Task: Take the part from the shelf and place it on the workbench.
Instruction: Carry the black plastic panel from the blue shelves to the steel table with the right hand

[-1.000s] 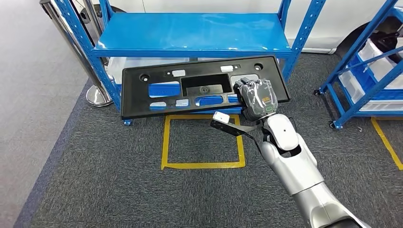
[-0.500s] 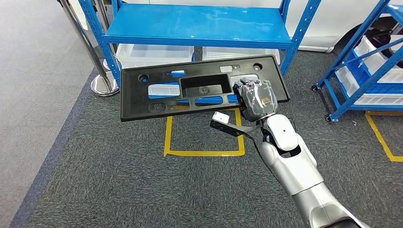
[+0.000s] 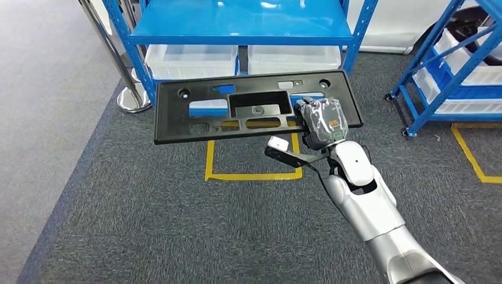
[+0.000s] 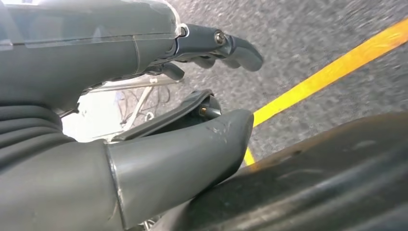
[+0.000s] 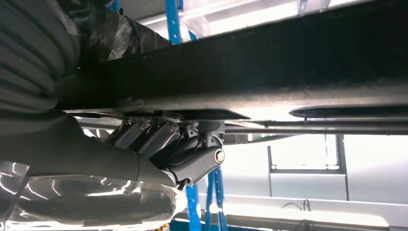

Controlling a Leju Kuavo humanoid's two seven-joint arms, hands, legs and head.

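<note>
Black plastic, the long slotted part [image 3: 254, 106] is gripped at one end by the right hand [image 3: 321, 122], stretching away to the hand's left, in the air above the grey carpet [image 3: 148, 225] and clear of the blue shelf [image 3: 237, 23]. From the right wrist, dark fingers [image 5: 159, 139] curl under the part's edge. The left hand [image 4: 144, 120] hangs over carpet and a yellow line [image 4: 327, 72], fingers apart and empty.

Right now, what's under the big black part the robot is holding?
Under the black part lie grey carpet and a yellow tape square; its far side is covered. The right hand grips the part's end.
</note>
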